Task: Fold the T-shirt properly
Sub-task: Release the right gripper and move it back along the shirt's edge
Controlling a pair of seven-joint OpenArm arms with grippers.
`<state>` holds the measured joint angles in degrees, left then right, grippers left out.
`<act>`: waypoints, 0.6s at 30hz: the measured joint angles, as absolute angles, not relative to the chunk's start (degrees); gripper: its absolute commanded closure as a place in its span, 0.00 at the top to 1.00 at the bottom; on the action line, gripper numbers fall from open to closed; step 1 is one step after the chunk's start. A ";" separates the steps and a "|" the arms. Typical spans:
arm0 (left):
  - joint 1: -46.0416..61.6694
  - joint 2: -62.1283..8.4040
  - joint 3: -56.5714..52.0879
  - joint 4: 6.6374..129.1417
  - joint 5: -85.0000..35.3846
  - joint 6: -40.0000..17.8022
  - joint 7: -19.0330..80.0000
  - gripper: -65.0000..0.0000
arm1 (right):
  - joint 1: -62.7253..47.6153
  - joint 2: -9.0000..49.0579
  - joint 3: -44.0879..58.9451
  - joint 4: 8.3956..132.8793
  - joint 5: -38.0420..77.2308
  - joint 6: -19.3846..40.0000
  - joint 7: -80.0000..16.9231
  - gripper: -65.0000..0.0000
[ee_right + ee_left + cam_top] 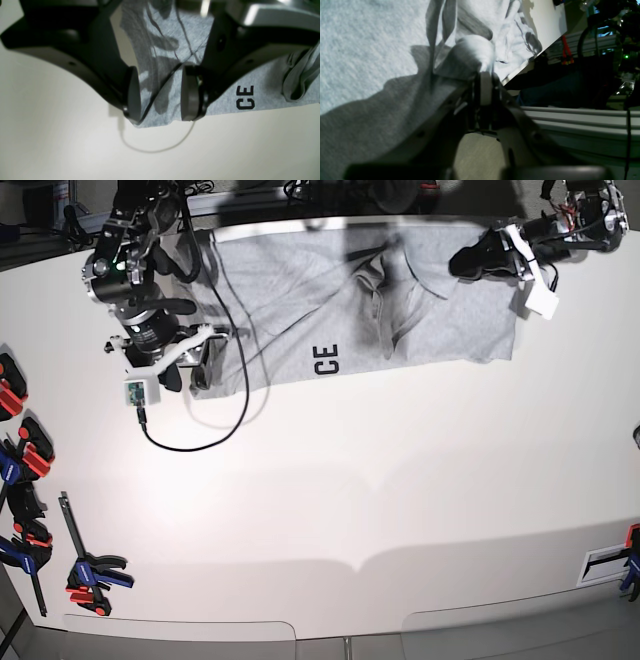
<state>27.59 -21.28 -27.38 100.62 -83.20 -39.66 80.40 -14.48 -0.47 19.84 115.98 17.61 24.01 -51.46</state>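
the white counter (330,510) takes up most of the room, and the t-shirt (300,290) lies along its far edge, spread wide but not flat: the left half is fairly smooth with the black letters "ce" (326,360) near its near hem, while the middle is bunched into a ridge of folds. it looks like light, limp cotton, soft enough to sag and drag wherever it isn't supported, so i'd judge it wants holding at corners or along a hem, both sides lifted together, or the loose cloth will crumple again. the left arm's fingers (485,75) are drawn close together and pinch a puckered bit of the grey cloth at the far right of the shirt, by the counter edge. the right arm's fingers (160,96) stand apart over the shirt's other end, one pad on either side of a hem corner, with a dark fold line in the cloth running under them; they grip nothing that i can see. some clamps (90,575) lie along the counter's left side.
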 measured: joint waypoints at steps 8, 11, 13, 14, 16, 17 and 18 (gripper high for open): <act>28.14 -21.28 -27.38 100.62 -83.40 -39.68 80.16 0.42 | -14.48 -0.45 19.84 115.98 17.61 24.01 -51.44 0.39; 28.86 -21.28 -27.38 100.62 -83.35 -39.68 80.40 0.42 | -14.48 -0.45 19.84 115.98 17.61 24.01 -51.44 0.39; 28.67 -21.28 -27.38 100.62 -83.37 -39.68 80.40 0.42 | -14.48 -0.45 19.84 115.98 17.61 24.01 -51.44 0.39; 28.49 -21.28 -27.38 100.62 -83.37 -39.68 80.38 0.42 | -14.48 -0.45 19.84 115.98 17.61 24.01 -51.44 0.39; 28.38 -21.28 -27.38 100.62 -83.40 -39.68 78.87 0.42 | -14.48 -0.45 19.84 115.98 17.61 24.01 -51.44 0.39; 28.38 -21.28 -27.38 100.62 -83.37 -39.68 78.41 0.42 | -14.48 -0.47 19.84 115.98 17.61 24.01 -51.46 0.39; 28.38 -21.28 -27.38 100.62 -83.37 -39.68 78.43 0.42 | -14.48 -0.45 19.84 115.98 17.54 24.01 -51.46 0.39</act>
